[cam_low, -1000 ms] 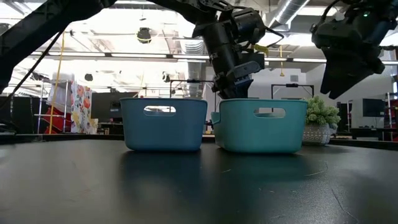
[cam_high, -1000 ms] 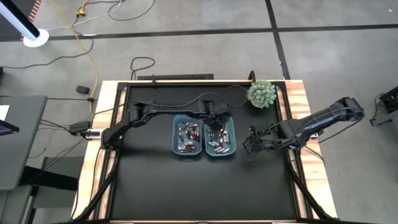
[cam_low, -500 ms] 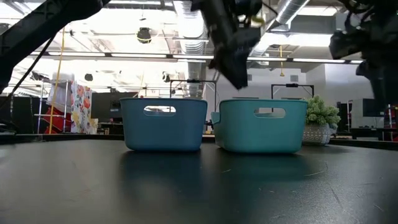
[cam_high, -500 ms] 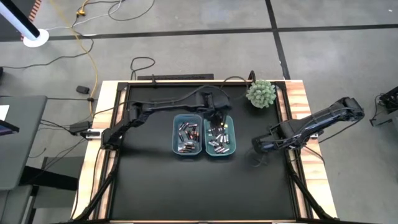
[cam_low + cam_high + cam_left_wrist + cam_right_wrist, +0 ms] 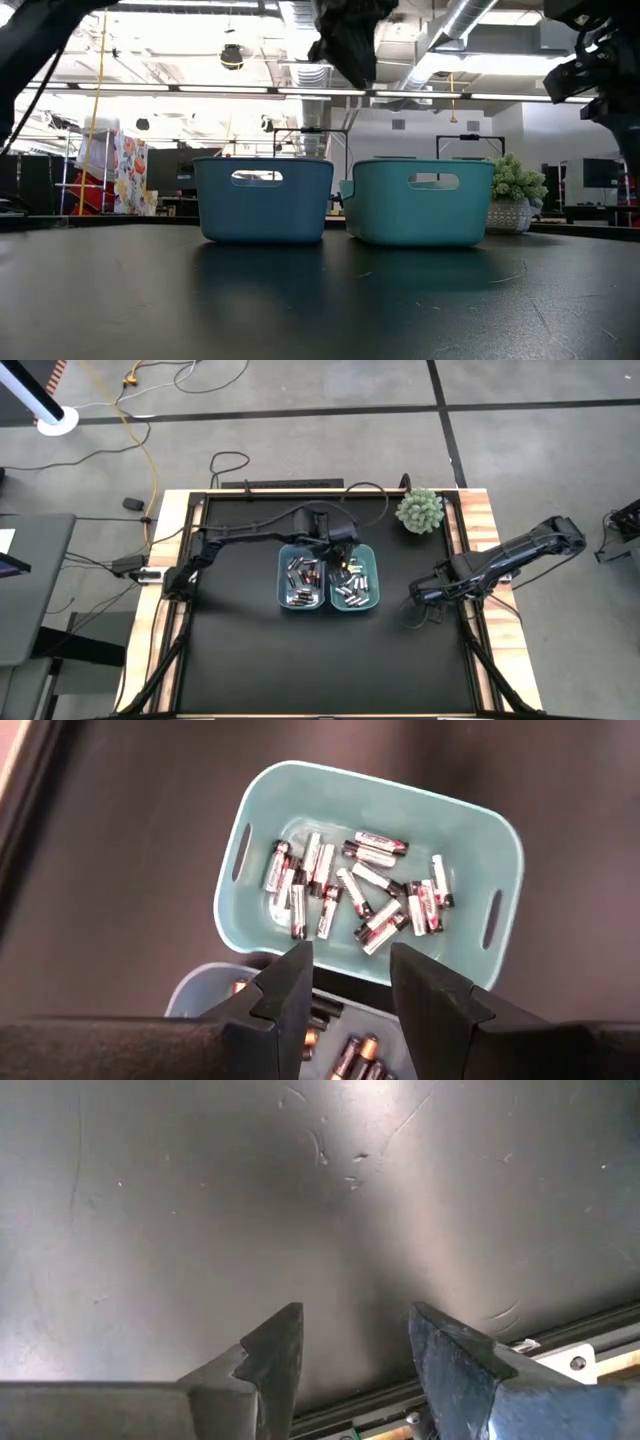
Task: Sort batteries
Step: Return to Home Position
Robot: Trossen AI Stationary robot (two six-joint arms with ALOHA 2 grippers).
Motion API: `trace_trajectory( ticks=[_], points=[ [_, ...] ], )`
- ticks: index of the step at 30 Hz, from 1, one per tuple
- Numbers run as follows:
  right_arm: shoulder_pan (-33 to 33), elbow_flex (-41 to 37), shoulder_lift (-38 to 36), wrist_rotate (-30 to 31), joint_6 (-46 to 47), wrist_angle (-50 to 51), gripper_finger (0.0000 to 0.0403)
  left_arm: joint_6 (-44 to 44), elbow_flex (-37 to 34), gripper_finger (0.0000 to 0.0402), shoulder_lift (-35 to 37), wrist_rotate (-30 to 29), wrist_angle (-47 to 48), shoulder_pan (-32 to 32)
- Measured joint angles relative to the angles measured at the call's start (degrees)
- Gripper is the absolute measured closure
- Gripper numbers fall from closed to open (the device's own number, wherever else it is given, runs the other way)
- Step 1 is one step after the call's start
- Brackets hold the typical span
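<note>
Two bins stand side by side mid-table: a blue bin (image 5: 282, 582) and a teal bin (image 5: 375, 582). Batteries lie on the floor of both, dark ones with copper ends in the blue bin (image 5: 300, 580) and white-bodied ones in the teal bin (image 5: 355, 892). My left gripper (image 5: 350, 955) is open and empty, hovering high above the far rims where the bins meet (image 5: 335, 545). My right gripper (image 5: 355, 1325) is open and empty too. It hangs over bare tabletop near the table's right edge (image 5: 418, 598).
A small green potted plant (image 5: 420, 510) stands at the far right corner of the table. The black tabletop (image 5: 300, 660) stretches in front of the bins. The table's wooden right edge (image 5: 590, 1355) lies close to my right gripper.
My left gripper has risen out of the teal bin and drifted toward the table's left, ending high above the gap between the bins. My right gripper has moved a little toward the table's right edge. The bins have stayed in place.
</note>
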State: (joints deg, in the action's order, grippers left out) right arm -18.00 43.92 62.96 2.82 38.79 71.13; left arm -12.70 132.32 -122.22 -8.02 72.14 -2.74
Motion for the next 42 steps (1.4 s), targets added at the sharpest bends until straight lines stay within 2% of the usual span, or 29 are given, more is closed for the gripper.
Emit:
trace_trajectory(
  ticks=[3,6,10,19,25,31,42],
  points=[
    [0.0,0.0,0.0,0.2,0.1,0.0,0.0203,0.9,-4.4,0.0269,2.7,-2.6,-3.1,1.6],
    [-0.4,0.0,0.0,0.3,0.2,-0.1,0.0203,1.9,-14.0,0.0269,7.5,-2.8,-11.3,2.0],
    [-1.9,0.0,-1.0,0.9,0.4,-1.8,0.0203,2.6,-33.3,0.0269,18.2,0.1,-27.6,1.5],
    [-2.9,0.0,-3.2,4.9,1.8,-10.4,0.0203,4.9,-80.4,0.0269,47.4,5.6,-60.6,1.2],
    [-0.4,0.0,-2.9,5.0,1.6,-14.8,0.0203,3.8,-103.0,0.0269,66.6,5.7,-73.6,1.3],
    [3.7,0.0,-2.9,5.0,1.6,-18.5,0.0203,5.0,-117.5,0.0269,83.5,2.8,-81.2,1.3],
    [9.7,0.0,-2.9,5.0,-1.5,-24.0,0.0203,5.5,-130.7,0.0269,107.2,1.5,-82.1,1.3]
  ],
)
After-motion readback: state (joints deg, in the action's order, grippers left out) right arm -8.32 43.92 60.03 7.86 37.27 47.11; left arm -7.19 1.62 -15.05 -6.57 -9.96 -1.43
